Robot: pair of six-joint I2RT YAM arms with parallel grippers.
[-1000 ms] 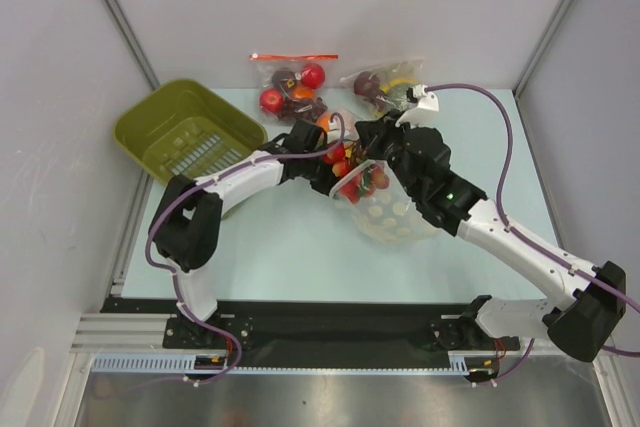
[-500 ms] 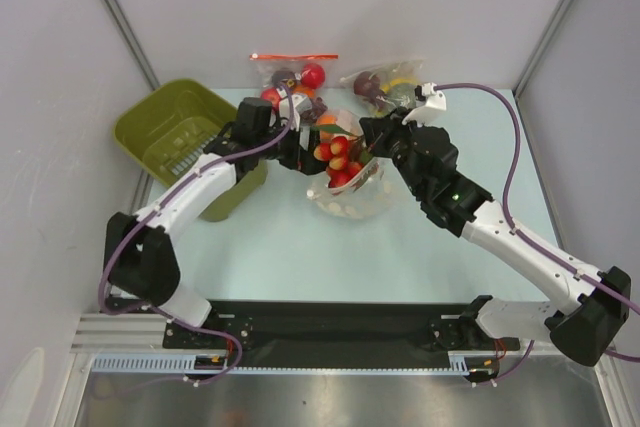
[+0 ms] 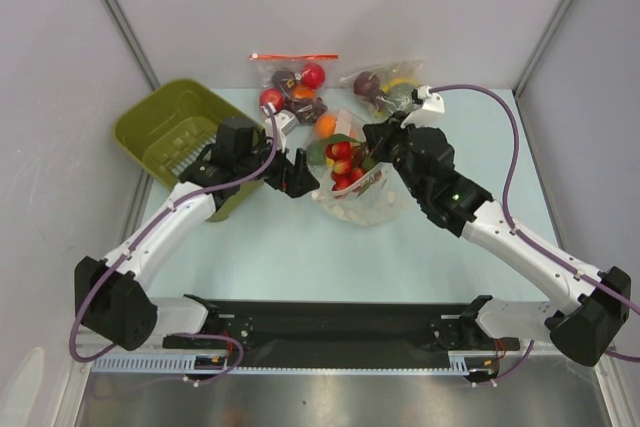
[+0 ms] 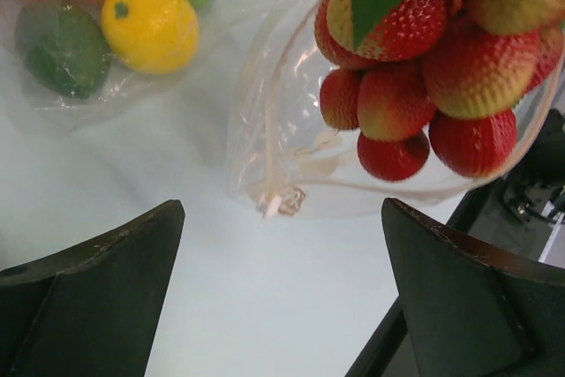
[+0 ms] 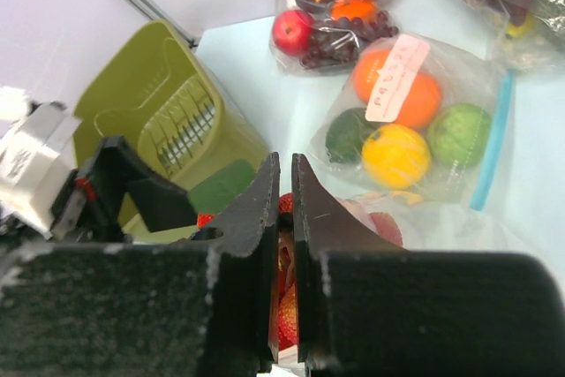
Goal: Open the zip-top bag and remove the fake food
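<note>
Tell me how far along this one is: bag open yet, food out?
Done: the bag looks open, its mouth gaping in the left wrist view. In hand: the right gripper seems shut on the bag's rim; the left gripper is open and empty beside it. Left: the strawberries sit bunched in the bag's mouth, none out on the table.
</note>
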